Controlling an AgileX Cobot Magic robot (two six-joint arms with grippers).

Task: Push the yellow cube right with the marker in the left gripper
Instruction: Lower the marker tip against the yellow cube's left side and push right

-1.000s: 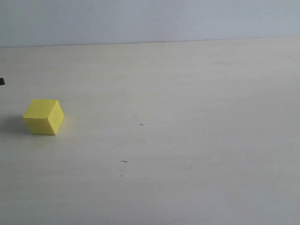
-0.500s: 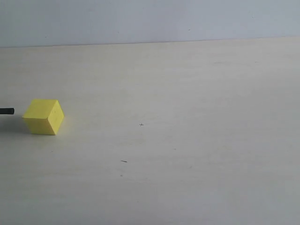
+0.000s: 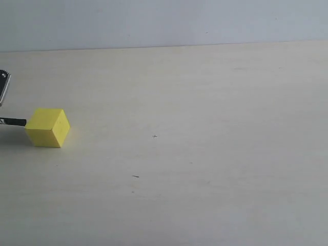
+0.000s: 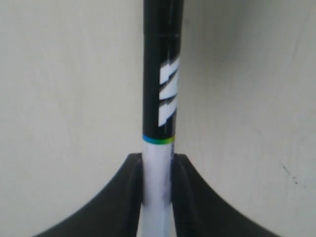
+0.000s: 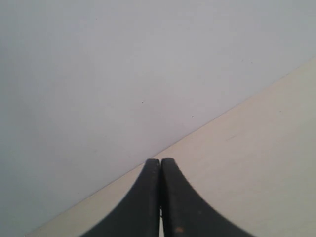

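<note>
The yellow cube (image 3: 47, 127) sits on the pale table at the far left of the exterior view. The marker's black end (image 3: 14, 122) pokes in from the left edge, level with the cube, its tip at or almost at the cube's left face. A small piece of the left arm's camera module (image 3: 3, 84) shows above it. In the left wrist view my left gripper (image 4: 157, 163) is shut on the marker (image 4: 160, 94), pinching its white barrel below the black label. The cube does not show there. My right gripper (image 5: 160, 162) is shut and empty, away from the cube.
The pale table (image 3: 205, 154) runs rightward from the cube with only a few tiny dark specks (image 3: 135, 176) on it. A grey wall (image 3: 164, 23) rises behind the table's far edge. In the right wrist view the wall (image 5: 123, 74) meets the table (image 5: 256, 148).
The marker tip has come in from the left edge and moved right up to the cube's left face. The arm's camera module has entered view. The cube has not visibly shifted.
</note>
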